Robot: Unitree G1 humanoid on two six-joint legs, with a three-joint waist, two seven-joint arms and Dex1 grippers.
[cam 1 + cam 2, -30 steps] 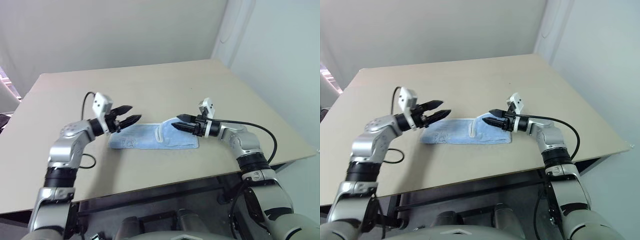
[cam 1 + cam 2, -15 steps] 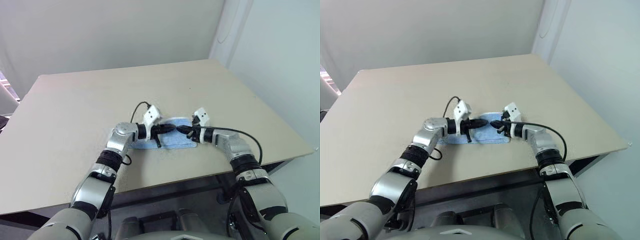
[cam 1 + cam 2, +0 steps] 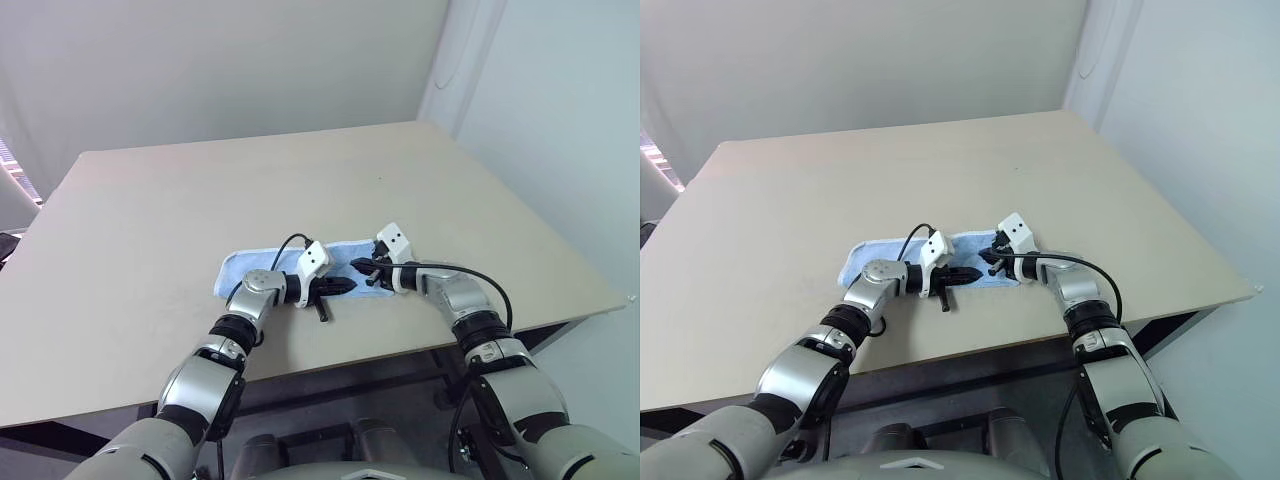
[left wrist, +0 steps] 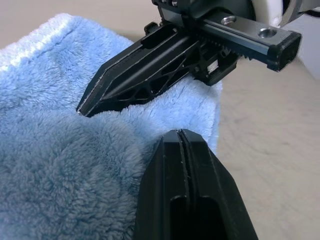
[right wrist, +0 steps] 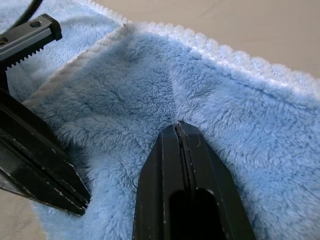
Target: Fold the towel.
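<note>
Both tools, left (image 3: 345, 287) and right (image 3: 358, 266), closed, press tips into the towel (image 3: 262, 262).

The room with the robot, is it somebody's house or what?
Probably a lab or test room, not a home. There's just a plain beige table, bare white walls, and one small blue towel laid out for the robot to practise on.

Both arms angle inward, black two-fingered left gripper (image 3: 342, 287) and right gripper (image 3: 360, 267) closed, tips nearly meeting.
</note>
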